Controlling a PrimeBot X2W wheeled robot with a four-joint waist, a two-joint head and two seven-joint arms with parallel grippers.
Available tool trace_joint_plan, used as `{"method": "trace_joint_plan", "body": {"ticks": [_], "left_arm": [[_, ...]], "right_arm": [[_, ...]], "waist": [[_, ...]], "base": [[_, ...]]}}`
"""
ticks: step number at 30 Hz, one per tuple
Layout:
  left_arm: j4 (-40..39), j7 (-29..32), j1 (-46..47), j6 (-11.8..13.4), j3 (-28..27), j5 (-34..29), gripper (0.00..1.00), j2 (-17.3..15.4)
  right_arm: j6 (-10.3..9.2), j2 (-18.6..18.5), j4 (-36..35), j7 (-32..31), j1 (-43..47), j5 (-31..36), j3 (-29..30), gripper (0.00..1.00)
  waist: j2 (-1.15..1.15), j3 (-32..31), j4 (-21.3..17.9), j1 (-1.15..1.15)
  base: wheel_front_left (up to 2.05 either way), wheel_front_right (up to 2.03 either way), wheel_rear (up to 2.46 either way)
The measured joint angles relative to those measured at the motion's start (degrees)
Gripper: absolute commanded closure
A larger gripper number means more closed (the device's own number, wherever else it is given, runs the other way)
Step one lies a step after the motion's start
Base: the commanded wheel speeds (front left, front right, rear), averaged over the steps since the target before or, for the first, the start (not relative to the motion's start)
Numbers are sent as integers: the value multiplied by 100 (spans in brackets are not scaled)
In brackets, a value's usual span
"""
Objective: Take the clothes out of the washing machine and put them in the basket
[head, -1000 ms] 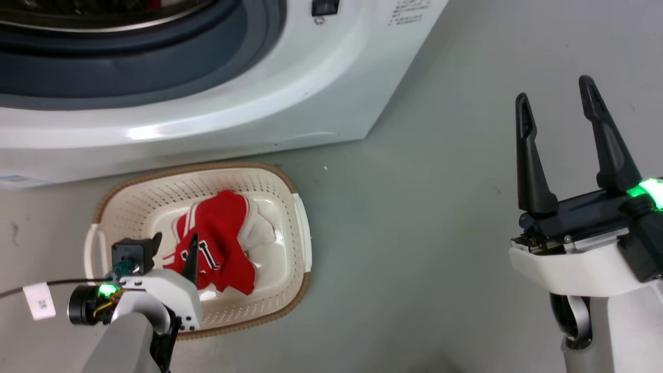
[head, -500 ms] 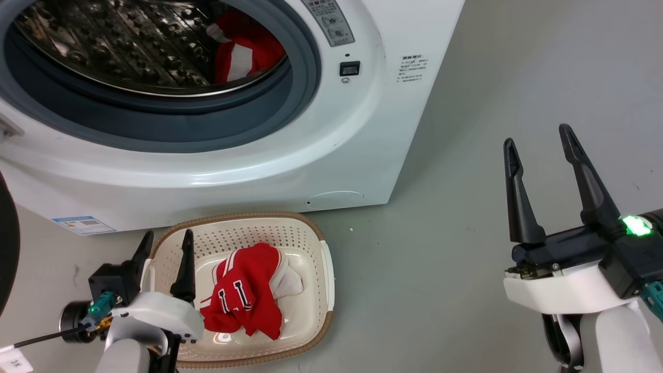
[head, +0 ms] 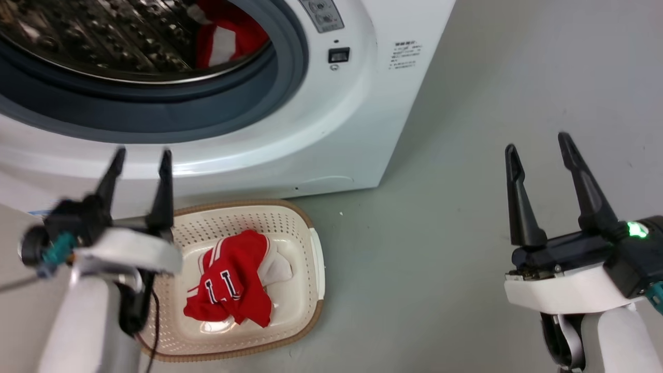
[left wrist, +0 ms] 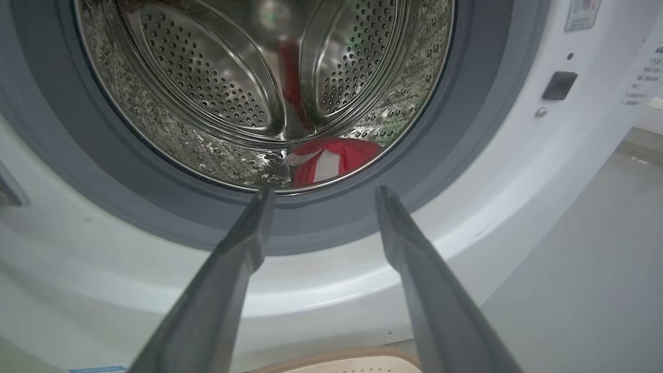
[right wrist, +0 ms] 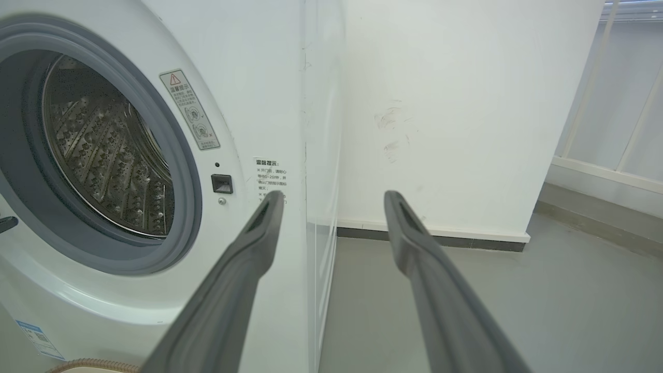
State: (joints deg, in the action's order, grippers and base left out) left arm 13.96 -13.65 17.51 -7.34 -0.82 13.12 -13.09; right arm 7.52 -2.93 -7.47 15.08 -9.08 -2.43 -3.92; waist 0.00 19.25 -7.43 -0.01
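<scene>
The white washing machine (head: 331, 129) stands with its porthole uncovered, and red and white clothes (head: 228, 41) lie in its steel drum (left wrist: 207, 83), red cloth (left wrist: 331, 159) at the drum's lower rim. On the floor below it, the cream basket (head: 305, 238) holds a red garment (head: 230, 282) with white numbers. My left gripper (head: 142, 155) is open and empty, raised in front of the machine's lower front, above the basket's left end. My right gripper (head: 538, 142) is open and empty over the floor to the right of the machine. In the wrist views the left gripper (left wrist: 321, 192) points at the machine and the right gripper points past its right edge.
Grey floor (head: 440, 248) spreads to the right of the machine and basket. A white wall (right wrist: 456, 114) with a dark skirting stands behind the machine, with a window frame (right wrist: 621, 103) to the right. A thin cable (head: 147, 331) hangs by my left arm.
My left gripper has risen from beside the basket to the machine's lower front, empty. The head camera tilted up, bringing the drum into view. The right gripper has barely moved.
</scene>
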Motion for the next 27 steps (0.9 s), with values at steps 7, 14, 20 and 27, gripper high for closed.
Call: {"method": "trace_joint_plan", "body": {"ticks": [7, 14, 20, 27], "left_arm": [[165, 862, 1492, -7, 261, 241, 0, -767], [554, 2035, 3140, -8, 924, 825, 0, -1669], [951, 3418, 4434, -8, 1545, 1416, 0, -2345], [1444, 4745, 5900, 3, 1814, 1539, 0, -2684]], "right_arm": [[0, -1, -209, 0, -421, -247, -26, 0], [0, -1, -365, 0, -711, -482, -65, 0], [-1, -3, -400, 0, -760, -708, -204, 0], [0, -3, -466, 0, -867, -861, -455, 0]], "waist": [[0, 656, -228, 1], [0, 1446, -488, 2], [0, 2008, -831, 2], [0, 2503, -1324, 2]], "base": [[0, 0, 0], [0, 0, 0], [0, 0, 0], [0, 0, 0]]}}
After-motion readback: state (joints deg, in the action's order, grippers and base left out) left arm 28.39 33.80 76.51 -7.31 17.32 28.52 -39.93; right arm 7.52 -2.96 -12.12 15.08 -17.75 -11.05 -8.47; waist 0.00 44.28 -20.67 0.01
